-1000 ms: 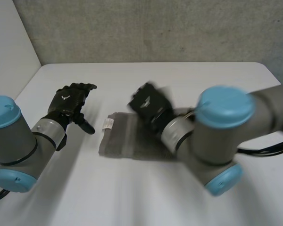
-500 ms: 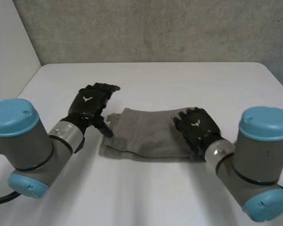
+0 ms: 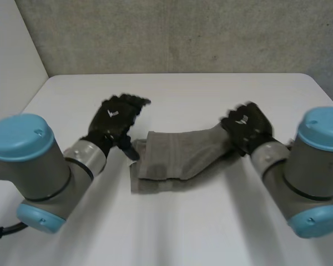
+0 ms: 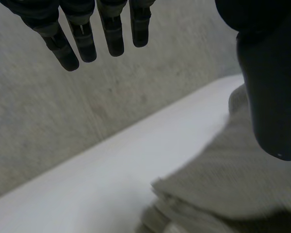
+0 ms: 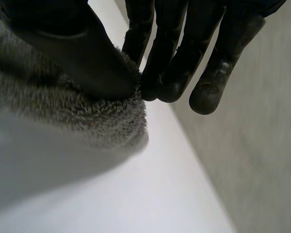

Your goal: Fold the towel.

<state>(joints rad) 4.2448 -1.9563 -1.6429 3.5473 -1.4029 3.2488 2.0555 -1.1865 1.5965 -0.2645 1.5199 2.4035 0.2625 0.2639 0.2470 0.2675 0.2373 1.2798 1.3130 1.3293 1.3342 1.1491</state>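
Towel: the grey towel (image 3: 175, 160) lies partly folded near the middle of the bench (image 3: 183, 227). Its long axis runs across, from one hand to the other, and its right end is raised.
Right hand: the right hand (image 3: 247, 124) is at the towel's right end, with its fingers (image 5: 162, 53) and thumb pinching the cloth edge.
Left hand: the left hand (image 3: 115, 119) is just beside the towel's left end, fingers straight and holding nothing, thumb over the cloth edge.
Key relation: the held end lies to the right and the free end to the left. The fold likely runs along the long axis, with the right end carried towards the left.
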